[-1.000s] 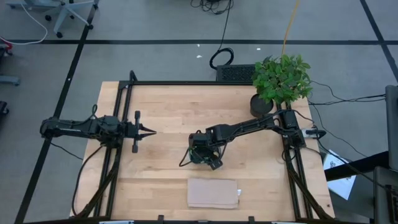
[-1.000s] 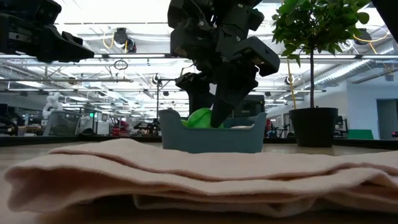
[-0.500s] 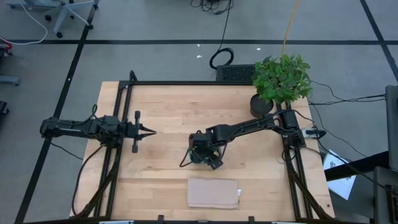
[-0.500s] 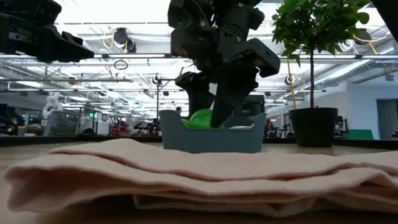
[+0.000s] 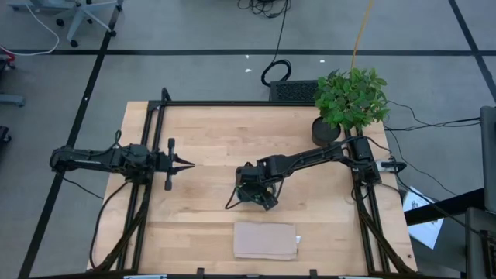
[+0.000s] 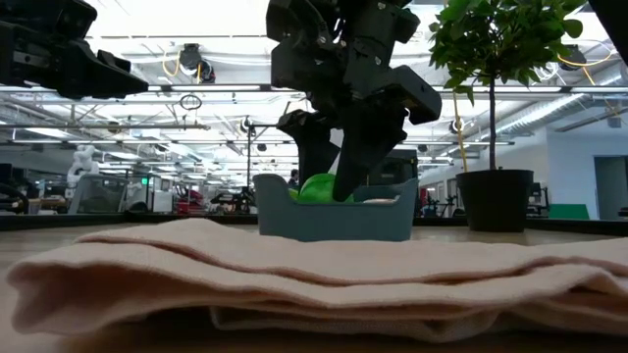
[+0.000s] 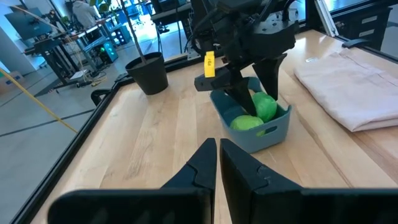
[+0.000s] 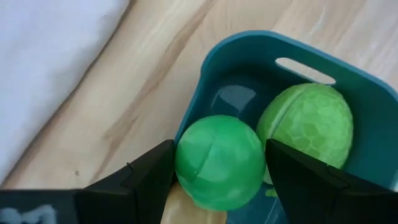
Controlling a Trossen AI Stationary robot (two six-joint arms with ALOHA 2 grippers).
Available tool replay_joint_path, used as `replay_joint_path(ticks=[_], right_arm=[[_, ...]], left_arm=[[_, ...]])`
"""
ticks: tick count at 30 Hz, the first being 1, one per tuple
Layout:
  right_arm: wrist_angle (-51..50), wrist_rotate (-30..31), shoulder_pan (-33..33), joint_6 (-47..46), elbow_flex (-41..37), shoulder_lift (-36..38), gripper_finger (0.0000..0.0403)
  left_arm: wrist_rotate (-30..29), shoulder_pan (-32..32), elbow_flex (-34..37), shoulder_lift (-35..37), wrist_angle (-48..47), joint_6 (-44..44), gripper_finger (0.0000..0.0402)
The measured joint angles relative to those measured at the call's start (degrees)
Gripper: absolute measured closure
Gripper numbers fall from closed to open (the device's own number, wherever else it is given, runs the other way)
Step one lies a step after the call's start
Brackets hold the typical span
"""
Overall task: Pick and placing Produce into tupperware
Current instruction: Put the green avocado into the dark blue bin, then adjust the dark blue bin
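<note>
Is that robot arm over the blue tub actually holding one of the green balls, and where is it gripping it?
Not yet: the right gripper has the bright green ball between its two open fingers, one on each side, over the tupperware. The left gripper holds nothing.

The high view looks straight down on the whole bench. The low view sits at bench height just behind the tan cloth, facing the tupperware. The left wrist view sees the tupperware from well apart; the right wrist view looks into it from very close.
</note>
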State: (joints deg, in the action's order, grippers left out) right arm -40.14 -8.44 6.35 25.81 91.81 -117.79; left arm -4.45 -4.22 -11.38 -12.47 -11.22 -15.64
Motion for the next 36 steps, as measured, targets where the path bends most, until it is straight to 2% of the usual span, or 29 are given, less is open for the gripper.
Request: replay_joint_path(ticks=[28,36], right_arm=[[-3.9,2.9,0.5,-0.7,4.4,0.2,0.0157],[-4.7,2.9,0.7,-0.9,5.8,0.2,0.0172]], left_arm=[[0.0,0.0,0.0,0.0,-0.2,0.0,0.0376],[0.0,0.0,0.0,0.0,-0.2,0.0,0.0376]])
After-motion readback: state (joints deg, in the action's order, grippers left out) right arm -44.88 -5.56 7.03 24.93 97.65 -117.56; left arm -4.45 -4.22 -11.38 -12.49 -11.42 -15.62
